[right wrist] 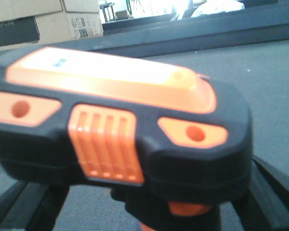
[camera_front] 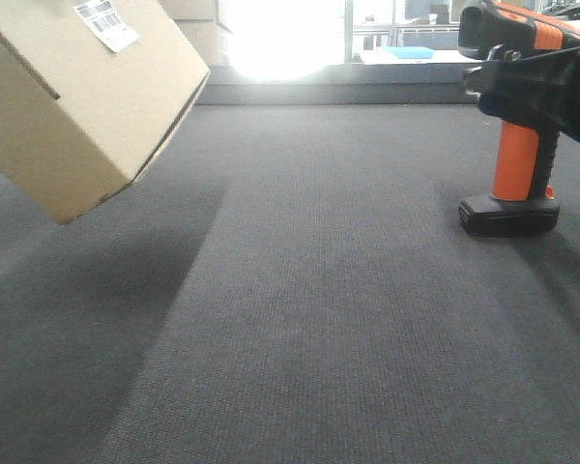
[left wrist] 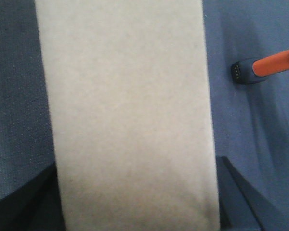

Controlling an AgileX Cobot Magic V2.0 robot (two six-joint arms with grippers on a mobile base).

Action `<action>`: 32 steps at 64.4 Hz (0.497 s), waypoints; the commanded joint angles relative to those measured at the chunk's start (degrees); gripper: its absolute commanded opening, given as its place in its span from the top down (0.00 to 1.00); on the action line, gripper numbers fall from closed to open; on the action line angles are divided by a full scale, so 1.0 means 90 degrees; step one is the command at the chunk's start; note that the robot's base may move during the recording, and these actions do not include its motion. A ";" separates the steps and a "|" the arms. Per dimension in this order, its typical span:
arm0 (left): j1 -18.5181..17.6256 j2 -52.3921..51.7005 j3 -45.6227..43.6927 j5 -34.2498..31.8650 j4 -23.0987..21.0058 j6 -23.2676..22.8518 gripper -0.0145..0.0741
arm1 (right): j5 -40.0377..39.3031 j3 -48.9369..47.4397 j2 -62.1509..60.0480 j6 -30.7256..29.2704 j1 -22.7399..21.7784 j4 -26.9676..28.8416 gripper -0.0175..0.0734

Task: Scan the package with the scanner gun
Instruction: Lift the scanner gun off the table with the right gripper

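The package (camera_front: 77, 106), a plain brown box with a white barcode label (camera_front: 106, 24) on its upper face, hangs tilted above the carpet at the upper left. It fills the left wrist view as the package (left wrist: 130, 110), and my left gripper (left wrist: 135, 192) is shut on it, dark fingers (left wrist: 236, 192) pressed to its sides. The scanner gun (camera_front: 517, 159) stands upright on its black base at the right. My right gripper (camera_front: 532, 82) sits around its neck. In the right wrist view the scanner gun (right wrist: 120, 125) looms close, and the right gripper (right wrist: 149, 211) is open, fingers (right wrist: 274, 197) standing clear of the handle.
Dark grey carpet (camera_front: 309, 319) covers the floor. A low ledge (camera_front: 338, 92) runs along the far end below a bright window. Stacked cardboard boxes (right wrist: 38, 19) with a dark panel stand at the back left.
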 commanded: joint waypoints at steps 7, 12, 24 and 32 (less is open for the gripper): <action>-0.0001 -0.0083 -0.0022 -0.0101 -0.0047 0.0045 0.96 | 0.0084 -0.0207 0.0129 0.0014 0.0004 0.0198 0.19; -0.0001 -0.0083 -0.0022 -0.0112 -0.0047 0.0045 0.96 | 0.0095 -0.0281 0.0159 0.0014 0.0004 0.0274 0.19; -0.0001 -0.0083 -0.0022 -0.0124 -0.0023 0.0045 0.96 | 0.0112 -0.0376 0.0218 0.0014 0.0004 0.0274 0.19; -0.0001 -0.0083 -0.0022 -0.0136 0.0023 0.0045 0.96 | 0.0156 -0.0376 0.0218 0.0014 0.0004 0.0274 0.19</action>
